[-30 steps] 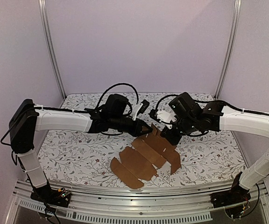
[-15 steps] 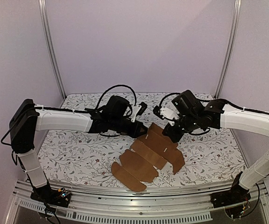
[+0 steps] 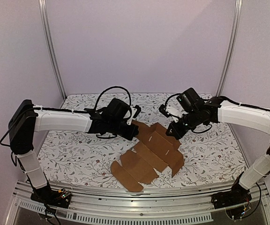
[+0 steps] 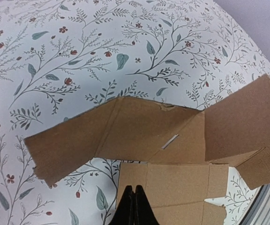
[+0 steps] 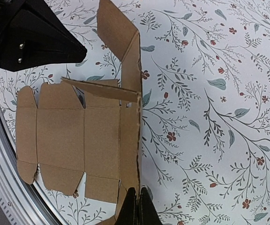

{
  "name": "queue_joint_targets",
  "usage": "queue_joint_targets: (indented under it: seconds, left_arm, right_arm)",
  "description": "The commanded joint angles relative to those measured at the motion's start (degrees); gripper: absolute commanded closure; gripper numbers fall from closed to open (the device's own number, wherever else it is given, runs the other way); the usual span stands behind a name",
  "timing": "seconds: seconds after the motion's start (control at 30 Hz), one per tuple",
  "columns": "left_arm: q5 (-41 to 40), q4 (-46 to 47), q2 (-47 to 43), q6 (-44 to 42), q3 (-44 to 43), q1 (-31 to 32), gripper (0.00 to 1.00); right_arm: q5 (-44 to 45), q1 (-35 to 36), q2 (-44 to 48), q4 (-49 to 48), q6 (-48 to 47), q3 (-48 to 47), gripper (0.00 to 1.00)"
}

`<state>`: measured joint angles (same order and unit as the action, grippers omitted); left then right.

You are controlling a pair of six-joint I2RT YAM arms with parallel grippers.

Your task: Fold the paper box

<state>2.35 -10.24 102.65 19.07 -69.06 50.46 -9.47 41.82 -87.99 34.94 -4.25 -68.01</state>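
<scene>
Two black grippers are flanking the far end of one plain brown die-cut cardboard sheet with flaps and slots, the paper box [image 3: 146, 157]. It is lying unfolded and mostly flat on the white worktop [image 3: 69, 150], which is printed with leafy sprigs and small red flowers. The rounded near end of the paper box is lying just short of the silver slotted rail [image 3: 125, 194], while its far end is rising off the surface as a creased, tilted wall. The left gripper [image 3: 135, 132] is sitting at the far left corner of the paper box. In its wrist view the jaws are showing pressed together with no gap, their tips hanging over a flat panel just in front of that raised wall; whether they are touching the panel I cannot tell. A thin pale slot [image 4: 169, 142] is showing in the wall ahead of them. The right gripper [image 3: 172, 133] is sitting at the far right edge of the paper box, its jaws likewise closed tight. In its wrist view the tips are meeting the end of an upturned side strip, and whether any cardboard is being pinched between them is not showing.
</scene>
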Motion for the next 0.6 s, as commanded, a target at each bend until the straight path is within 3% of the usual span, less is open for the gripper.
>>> queue_joint_targets:
  seconds: [0.0, 0.4, 0.57]
  left_arm:
    - [-4.56, -1.97, 3.59, -0.08, -0.24, -0.15, 1.0]
    - [-8.98, -4.45, 11.71, -1.4, -3.85, -0.71, 1.0]
    - [-6.91, -4.83, 12.92, -1.37, -3.59, -0.78, 1.0]
  right_arm:
    - [-4.46, -1.23, -2.02, 1.08, 2.15, -1.77, 1.0]
    - [-5.05, -3.56, -5.47, 1.28, 3.91, -1.89, 1.0]
    - [-4.94, -3.54, -5.88, 1.24, 3.68, -1.86, 1.0]
